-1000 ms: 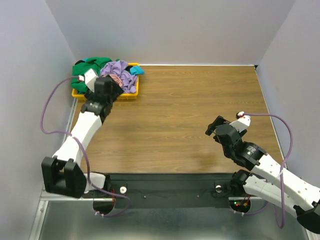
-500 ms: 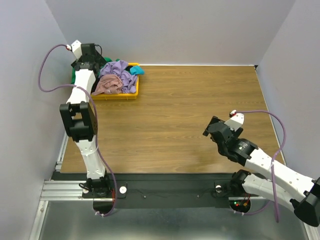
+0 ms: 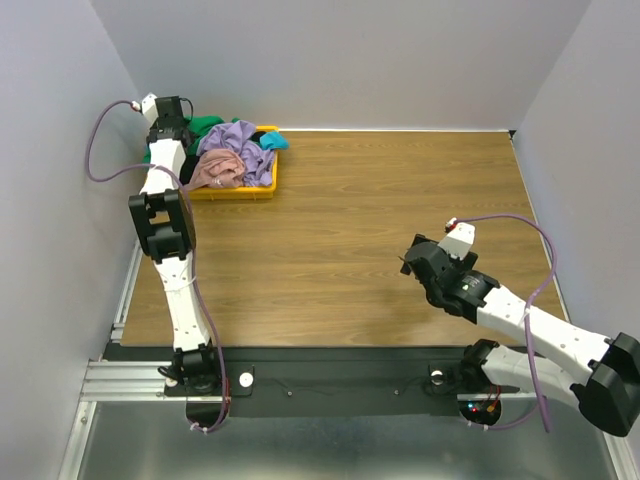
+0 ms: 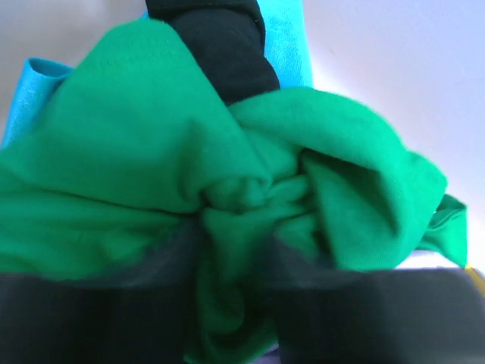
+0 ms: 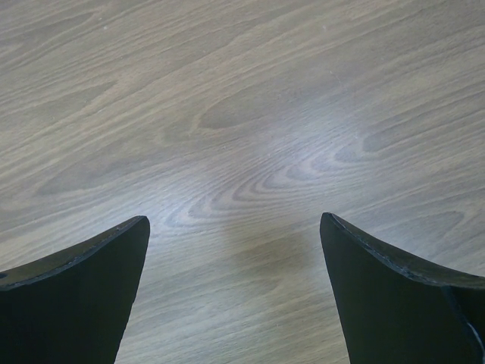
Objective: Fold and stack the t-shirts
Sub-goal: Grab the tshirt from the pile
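Observation:
A heap of t-shirts fills the yellow tray (image 3: 240, 192) at the back left: a green one (image 3: 206, 125), a lavender one (image 3: 236, 135), a dusty pink one (image 3: 214, 170) and a teal one (image 3: 273, 141). My left gripper (image 3: 183, 127) is pushed into the heap's back left corner. In the left wrist view its dark fingers (image 4: 76, 303) pinch a bunched fold of the green t-shirt (image 4: 151, 152), and my left gripper (image 4: 235, 254) is shut on it. Black cloth (image 4: 227, 53) and teal cloth (image 4: 284, 38) lie beyond. My right gripper (image 3: 411, 262) (image 5: 235, 227) hovers open over bare wood.
The wooden table (image 3: 380, 200) stretches from the tray to the right wall. Grey walls close in the left, back and right sides. The left arm stands tall along the left wall. A black rail (image 3: 330, 375) with the arm bases runs along the near edge.
The left arm swung from over the tray's front to its back left corner, and its gripper closed on the green t-shirt. The right gripper dipped slightly, still open.

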Controlling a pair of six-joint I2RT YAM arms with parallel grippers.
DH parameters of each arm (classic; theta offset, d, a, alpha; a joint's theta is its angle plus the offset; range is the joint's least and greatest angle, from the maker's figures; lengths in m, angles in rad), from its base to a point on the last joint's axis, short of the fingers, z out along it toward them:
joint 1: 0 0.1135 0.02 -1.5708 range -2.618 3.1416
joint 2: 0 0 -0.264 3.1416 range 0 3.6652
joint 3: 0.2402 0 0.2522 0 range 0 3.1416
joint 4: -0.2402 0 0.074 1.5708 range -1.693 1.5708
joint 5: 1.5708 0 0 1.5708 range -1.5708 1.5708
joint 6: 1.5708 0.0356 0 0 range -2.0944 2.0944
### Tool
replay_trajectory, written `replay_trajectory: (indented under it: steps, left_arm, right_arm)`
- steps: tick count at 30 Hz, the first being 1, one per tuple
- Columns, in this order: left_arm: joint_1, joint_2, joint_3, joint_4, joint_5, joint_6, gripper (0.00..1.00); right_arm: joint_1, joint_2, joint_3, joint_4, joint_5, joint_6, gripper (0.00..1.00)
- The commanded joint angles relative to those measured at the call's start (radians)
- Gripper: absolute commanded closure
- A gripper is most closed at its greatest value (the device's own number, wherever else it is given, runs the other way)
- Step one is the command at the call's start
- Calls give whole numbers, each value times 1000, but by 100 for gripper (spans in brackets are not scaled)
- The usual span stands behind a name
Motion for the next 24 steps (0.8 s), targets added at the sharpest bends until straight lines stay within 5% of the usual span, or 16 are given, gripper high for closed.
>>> replay_trajectory:
  steps: [1,24]
  left_arm:
    - [6,-64,54,36,53,-14,100]
    - [-36,-689,75,124,-10,23,100]
  right_arm:
    - [5,6,41,34,50,-3,0]
    - [5,3,46,37,5,-15,0]
